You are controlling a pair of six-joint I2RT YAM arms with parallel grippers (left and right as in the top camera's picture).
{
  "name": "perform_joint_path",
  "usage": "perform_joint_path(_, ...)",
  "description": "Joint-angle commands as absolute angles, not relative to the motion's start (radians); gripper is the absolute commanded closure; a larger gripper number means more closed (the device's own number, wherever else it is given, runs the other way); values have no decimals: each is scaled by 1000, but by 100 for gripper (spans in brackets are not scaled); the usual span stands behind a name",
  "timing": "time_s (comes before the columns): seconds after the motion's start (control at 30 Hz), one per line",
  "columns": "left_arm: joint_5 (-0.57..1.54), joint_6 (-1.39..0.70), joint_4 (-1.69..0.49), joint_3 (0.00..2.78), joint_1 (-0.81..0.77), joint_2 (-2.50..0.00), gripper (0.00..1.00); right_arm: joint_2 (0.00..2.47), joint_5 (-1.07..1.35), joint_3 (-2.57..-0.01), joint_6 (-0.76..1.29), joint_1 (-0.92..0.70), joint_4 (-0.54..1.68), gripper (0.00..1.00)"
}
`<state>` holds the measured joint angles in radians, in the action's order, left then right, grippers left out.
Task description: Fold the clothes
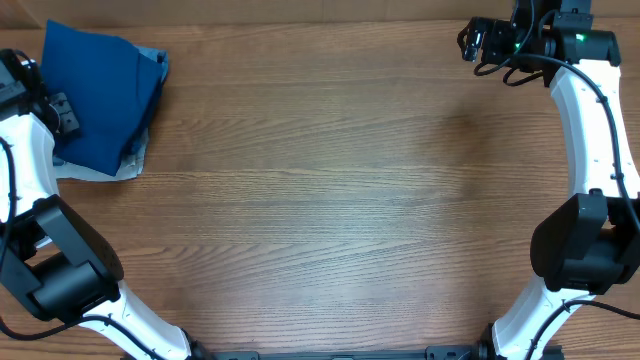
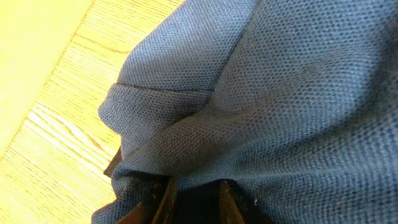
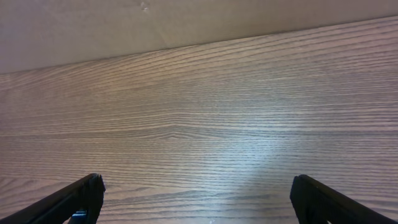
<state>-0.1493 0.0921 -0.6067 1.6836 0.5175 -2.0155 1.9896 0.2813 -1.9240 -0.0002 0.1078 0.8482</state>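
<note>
Wooden table (image 1: 330,200), far left corner: blue T-shirt (image 1: 100,90) against left gripper (image 1: 68,115), grip unclear; right gripper (image 1: 472,42) wide open, empty, far right corner.

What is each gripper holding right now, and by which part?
The right gripper is open and holds nothing. The left gripper is at the edge of the folded blue T-shirt, but whether it grips the fabric cannot be told.
</note>
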Motion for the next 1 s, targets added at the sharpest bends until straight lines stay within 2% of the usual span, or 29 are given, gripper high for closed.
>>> perform_joint_path(0.0, -51, 63, -620, 1689, 517, -2044, 58, 1973, 285, -1938, 1, 105, 843, 0)
perform_joint_path(0.03, -51, 55, -620, 1694, 517, -2044, 50, 1973, 285, -1938, 1, 105, 843, 0)
perform_joint_path(0.07, -50, 43, -620, 1697, 517, -2044, 33, 1973, 285, -1938, 1, 105, 843, 0)
perform_joint_path(0.13, -50, 41, -630, 1705, 517, -2044, 19, 1973, 285, -1938, 1, 105, 843, 0)
perform_joint_path(0.4, -11, 41, -781, 1887, 517, -2044, 17, 1973, 285, -1938, 1, 105, 843, 0)
perform_joint_path(0.63, -105, 33, -991, 2141, 511, -2044, 14, 1973, 285, -1938, 1, 105, 843, 0)
perform_joint_path(0.67, -79, 10, -1017, 2193, 497, -2044, 20, 1973, 285, -1938, 1, 105, 843, 0)
perform_joint_path(0.7, -15, 10, -1029, 2226, 482, -2044, 34, 1973, 285, -1938, 1, 105, 843, 0)
perform_joint_path(0.8, 211, 11, -975, 2247, 423, -2044, 87, 1973, 285, -1938, 1, 105, 843, 0)
perform_joint_path(0.83, 237, 11, -929, 2244, 382, -2045, 95, 1973, 285, -1938, 1, 105, 843, 0)
perform_joint_path(0.97, 146, 17, -834, 2244, 276, -2079, 93, 1973, 285, -1938, 1, 105, 843, 0)
